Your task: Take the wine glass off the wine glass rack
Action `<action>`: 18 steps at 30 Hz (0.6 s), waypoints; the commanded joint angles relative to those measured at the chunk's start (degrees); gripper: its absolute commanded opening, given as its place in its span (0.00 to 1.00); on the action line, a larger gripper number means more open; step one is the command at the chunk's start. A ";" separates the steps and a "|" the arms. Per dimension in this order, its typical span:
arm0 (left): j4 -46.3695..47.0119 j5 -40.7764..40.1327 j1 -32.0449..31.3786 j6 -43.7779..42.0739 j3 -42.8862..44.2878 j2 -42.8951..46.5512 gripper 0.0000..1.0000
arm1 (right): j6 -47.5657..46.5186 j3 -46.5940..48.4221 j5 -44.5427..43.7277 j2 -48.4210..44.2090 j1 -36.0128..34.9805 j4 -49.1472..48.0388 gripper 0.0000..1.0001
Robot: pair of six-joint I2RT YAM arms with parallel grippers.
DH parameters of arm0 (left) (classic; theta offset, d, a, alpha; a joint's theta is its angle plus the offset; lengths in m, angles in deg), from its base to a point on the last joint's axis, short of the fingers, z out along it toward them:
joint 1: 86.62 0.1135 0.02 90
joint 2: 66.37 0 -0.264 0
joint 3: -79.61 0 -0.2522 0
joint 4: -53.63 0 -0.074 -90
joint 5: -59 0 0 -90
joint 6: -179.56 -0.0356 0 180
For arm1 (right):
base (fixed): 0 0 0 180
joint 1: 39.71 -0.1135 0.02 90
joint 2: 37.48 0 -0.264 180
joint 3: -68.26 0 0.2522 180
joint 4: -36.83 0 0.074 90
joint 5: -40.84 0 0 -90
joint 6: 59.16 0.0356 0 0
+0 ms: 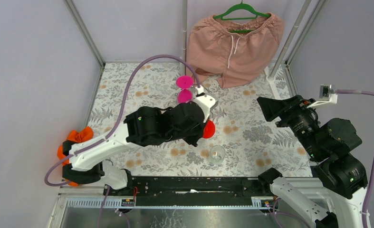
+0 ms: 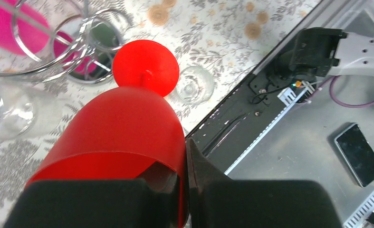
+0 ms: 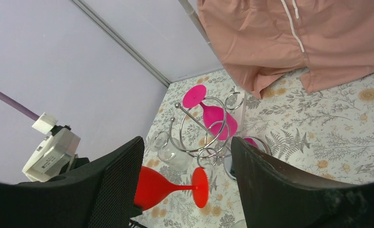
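L gripper [image 2: 182,185]: clamped on red wine glass [image 2: 128,128] bowl
Glass axis: horiz; foot twd R side
Glass loc: beside wine glass rack [image 3: 208,137], off rings
R gripper [image 3: 187,156]: wide apart; empty

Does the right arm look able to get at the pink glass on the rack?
Probably yes: the right gripper is open and faces the pink glass, with nothing seen between them. The left gripper, shut on the red glass, sits beside the rack.
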 commanded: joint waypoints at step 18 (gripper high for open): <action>-11.80 -7.50 -5.62 11.62 -6.01 6.14 0.00 | -0.79 -1.81 -0.20 0.16 -0.23 -1.85 0.75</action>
